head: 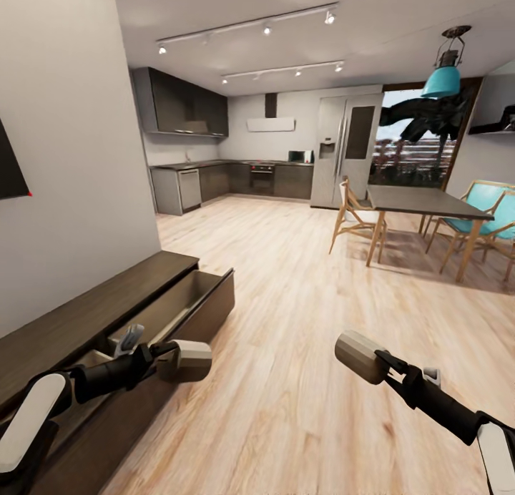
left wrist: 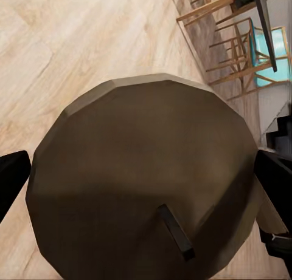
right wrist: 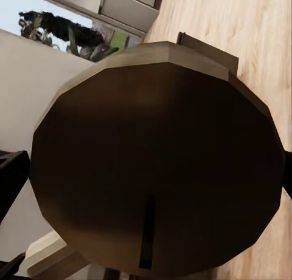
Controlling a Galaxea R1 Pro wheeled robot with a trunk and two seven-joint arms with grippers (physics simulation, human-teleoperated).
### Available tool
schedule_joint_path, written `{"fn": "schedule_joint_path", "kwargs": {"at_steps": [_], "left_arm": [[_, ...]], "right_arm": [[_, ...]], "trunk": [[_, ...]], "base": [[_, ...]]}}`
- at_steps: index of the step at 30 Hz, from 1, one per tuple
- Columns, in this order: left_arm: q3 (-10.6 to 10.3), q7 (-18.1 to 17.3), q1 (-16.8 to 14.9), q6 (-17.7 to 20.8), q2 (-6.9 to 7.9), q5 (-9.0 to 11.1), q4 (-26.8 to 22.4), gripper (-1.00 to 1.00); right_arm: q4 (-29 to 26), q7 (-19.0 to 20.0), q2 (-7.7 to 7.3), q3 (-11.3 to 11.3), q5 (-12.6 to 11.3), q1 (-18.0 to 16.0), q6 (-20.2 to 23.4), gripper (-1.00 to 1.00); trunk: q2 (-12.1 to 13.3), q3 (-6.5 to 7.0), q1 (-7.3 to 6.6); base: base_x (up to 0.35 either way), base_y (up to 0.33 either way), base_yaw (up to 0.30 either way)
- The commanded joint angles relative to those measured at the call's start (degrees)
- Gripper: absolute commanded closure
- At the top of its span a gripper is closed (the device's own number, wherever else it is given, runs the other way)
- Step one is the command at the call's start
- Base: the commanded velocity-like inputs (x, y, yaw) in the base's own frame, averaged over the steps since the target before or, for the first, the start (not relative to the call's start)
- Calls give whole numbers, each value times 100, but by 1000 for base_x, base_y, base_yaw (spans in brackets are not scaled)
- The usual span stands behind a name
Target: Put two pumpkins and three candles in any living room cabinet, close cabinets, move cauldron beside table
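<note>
A candle in each gripper

Left gripper [head: 168, 357] clamps one candle [head: 187, 360] beside the cabinet's [head: 107, 302] open drawer [head: 204, 295] — right gripper [head: 383, 363] clamps another [head: 360, 356].

Two candles are in hand, one [head: 184, 360] in the left tool [head: 163, 358], one [head: 360, 356] in the right tool [head: 390, 366]. One cabinet [head: 107, 316] stands with one drawer [head: 187, 305] open. One dining table [head: 426, 203].
</note>
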Motion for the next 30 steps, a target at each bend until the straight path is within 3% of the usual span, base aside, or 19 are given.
{"fn": "schedule_joint_path", "kwargs": {"at_steps": [1, 11, 18, 30], "left_arm": [[6, 56, -2, 18, 1, 75, -6, 100], [6, 56, 1, 18, 1, 75, -2, 100], [6, 56, 0, 18, 1, 62, -1, 100], [6, 56, 1, 18, 1, 43, 14, 100]], "right_arm": [[0, 19, 2, -10, -9, -7, 37, 100], [0, 19, 2, -10, -11, -7, 29, 100], [2, 5, 2, -10, 10, -7, 6, 100], [0, 10, 5, -10, -2, -7, -149, 100]], "trunk": [[-3, -7, -2], [-3, -8, -2], [-3, -8, -2], [-3, -8, -2]], "base": [[-97, 161, -107], [26, 107, -19], [206, 200, 0], [235, 14, 0]]}}
